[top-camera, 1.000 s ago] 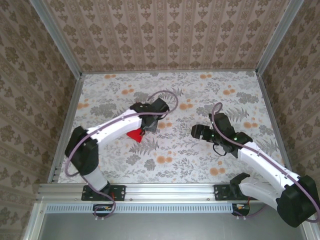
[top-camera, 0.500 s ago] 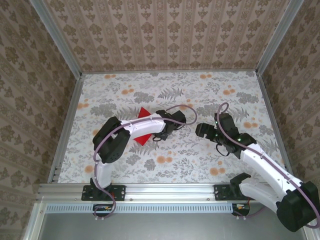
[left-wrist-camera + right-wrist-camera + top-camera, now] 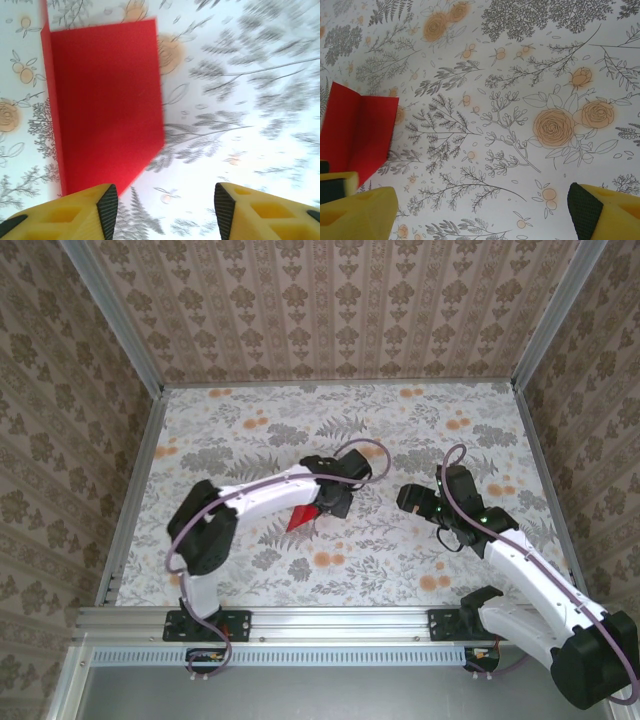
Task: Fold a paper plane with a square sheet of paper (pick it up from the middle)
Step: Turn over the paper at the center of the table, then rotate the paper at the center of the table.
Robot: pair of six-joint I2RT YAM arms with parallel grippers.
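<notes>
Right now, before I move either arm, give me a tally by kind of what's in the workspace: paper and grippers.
paper: 1, red, creased, lying on the table
grippers: 2, the left gripper and the right gripper, both open and holding nothing
Total: 3

red paper (image 3: pixel 300 518) | partly hidden under left arm (image 3: pixel 262 494) | table (image 3: pixel 260 65) blurred

A floral-patterned white desk (image 3: pixel 250 430) sits boxed in by beige damask-papered walls (image 3: pixel 330 310) and grey aluminium frame rails (image 3: pixel 330 618).
</notes>
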